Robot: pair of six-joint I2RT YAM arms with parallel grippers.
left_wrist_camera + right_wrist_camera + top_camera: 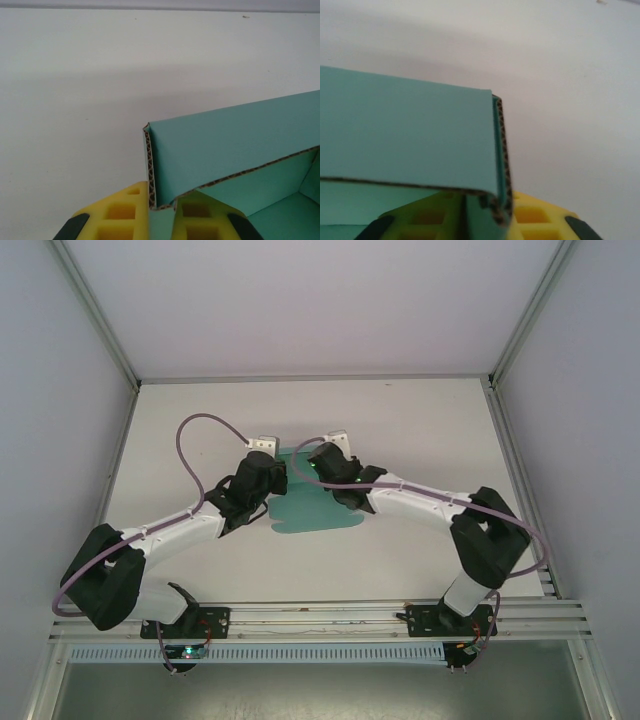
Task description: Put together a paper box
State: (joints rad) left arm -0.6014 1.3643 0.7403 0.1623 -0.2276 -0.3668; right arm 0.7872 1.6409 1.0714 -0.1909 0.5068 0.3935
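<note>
Both arms meet mid-frame over the white counter (420,430), on the teal paper box (312,508). It's part-folded, with flat flaps spreading toward the lower frame. The left gripper (162,220) is clamped narrow on a raised corrugated wall, yellow pads (120,212) either side of the card edge. The right gripper (482,217) pinches a doubled-over wall corner the same way, low centre of its wrist view.

Open table (420,420) along the far side and both flanks, raised paper box (310,515) occupying the centre
</note>
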